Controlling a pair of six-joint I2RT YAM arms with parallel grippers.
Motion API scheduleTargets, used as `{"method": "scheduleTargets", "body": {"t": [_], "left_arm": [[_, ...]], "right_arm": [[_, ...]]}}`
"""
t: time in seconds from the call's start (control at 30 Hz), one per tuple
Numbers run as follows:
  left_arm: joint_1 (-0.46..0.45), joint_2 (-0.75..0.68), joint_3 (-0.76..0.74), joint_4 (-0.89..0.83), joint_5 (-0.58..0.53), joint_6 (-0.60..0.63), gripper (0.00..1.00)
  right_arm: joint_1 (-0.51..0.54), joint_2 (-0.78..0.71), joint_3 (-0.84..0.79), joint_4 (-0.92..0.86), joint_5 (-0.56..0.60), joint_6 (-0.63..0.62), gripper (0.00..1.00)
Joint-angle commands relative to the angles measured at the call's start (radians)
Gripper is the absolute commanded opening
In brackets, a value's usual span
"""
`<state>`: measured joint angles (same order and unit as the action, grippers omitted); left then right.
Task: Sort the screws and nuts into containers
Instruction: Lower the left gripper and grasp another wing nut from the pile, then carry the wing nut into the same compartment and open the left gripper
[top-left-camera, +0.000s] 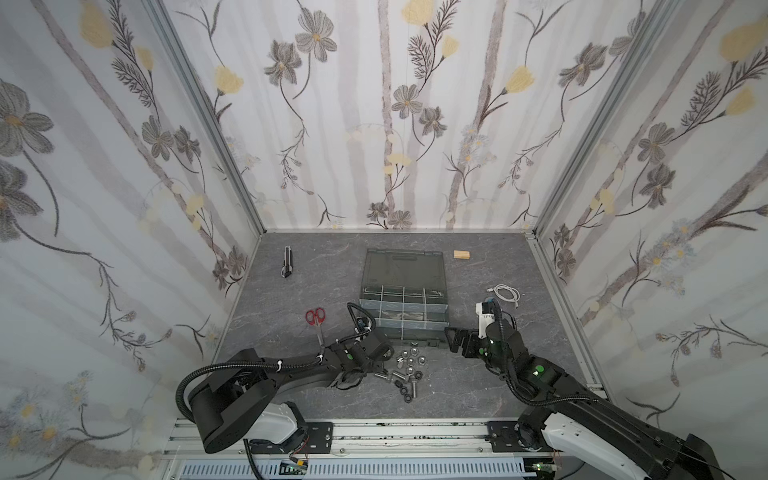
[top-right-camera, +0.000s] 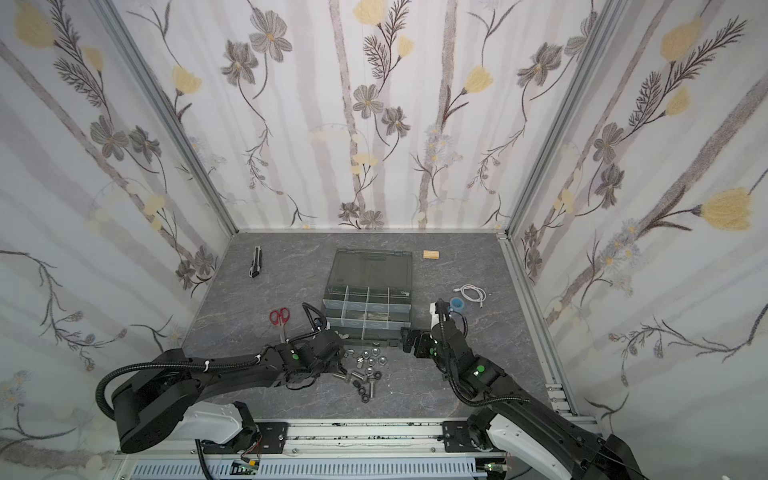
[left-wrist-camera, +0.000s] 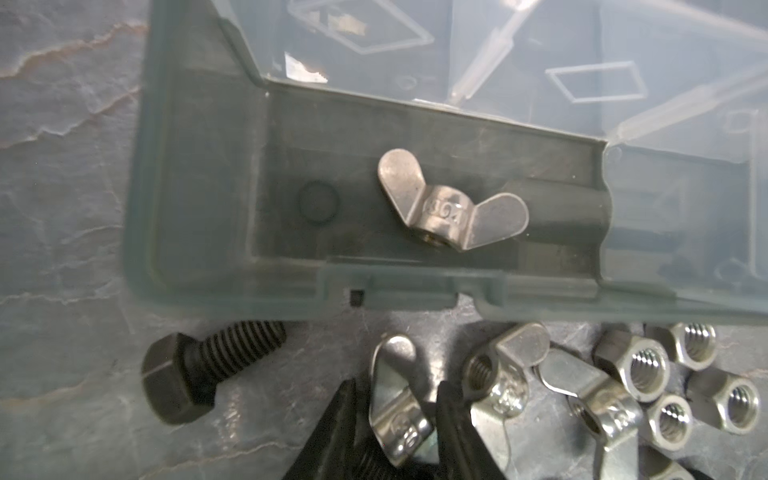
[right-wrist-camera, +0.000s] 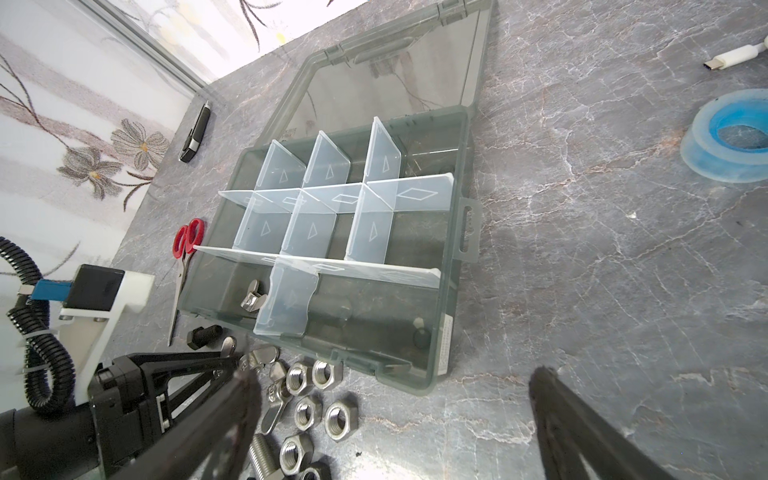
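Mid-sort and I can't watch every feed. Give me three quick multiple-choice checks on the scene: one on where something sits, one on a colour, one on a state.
1. Where is the wing nut that already lies inside the organizer case?
A. Near row, left compartment
B. Far row, right compartment
C. On the open lid

2. What colour are the handles of the scissors?
A. Blue
B. Red
C. Yellow

3. How is the right pincer?
A. Shut on a hex nut
B. Shut on the case lid
C. Open, holding nothing

Answers:
1 A: it rests on the case floor in the near row, on the scissors' side of the short divider.
2 B: both handle loops are red.
3 C: its jaws stand wide apart with nothing gripped between them.
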<state>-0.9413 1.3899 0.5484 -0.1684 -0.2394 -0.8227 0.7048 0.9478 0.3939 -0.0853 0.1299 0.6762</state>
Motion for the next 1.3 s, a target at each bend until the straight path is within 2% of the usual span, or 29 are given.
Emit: {"method": "scheduleTargets", "body": {"t": [0.0,0.2,0.37,0.97,1.27], "left_arm": [[-0.002,0.019,0.008,-0.008,-0.021,-0.011,0.32],[-0.007,0.044,0.002,-0.02,-0.022,-0.01,0.22],[-0.008,0.028,-0.007,-0.048,-0.037,-0.01,0.18],[-0.007,-0.127,-0.005,-0.091,-0.037,0.031,0.14],[-0.007,-0.195,0.064,-0.105,-0.011,0.078,0.14]], "right_arm": [[-0.001,-0.003,-0.003,0.031,0.007,0.0,1.0],[-0.001,-0.018,-0.017,0.031,0.012,0.001,1.0],[0.0,-0.031,-0.028,0.033,0.023,0.003,1.0],[0.0,-0.026,-0.034,0.043,0.019,0.007,1.0],[0.0,-0.032,-0.034,0.041,0.019,0.009,1.0]]}}
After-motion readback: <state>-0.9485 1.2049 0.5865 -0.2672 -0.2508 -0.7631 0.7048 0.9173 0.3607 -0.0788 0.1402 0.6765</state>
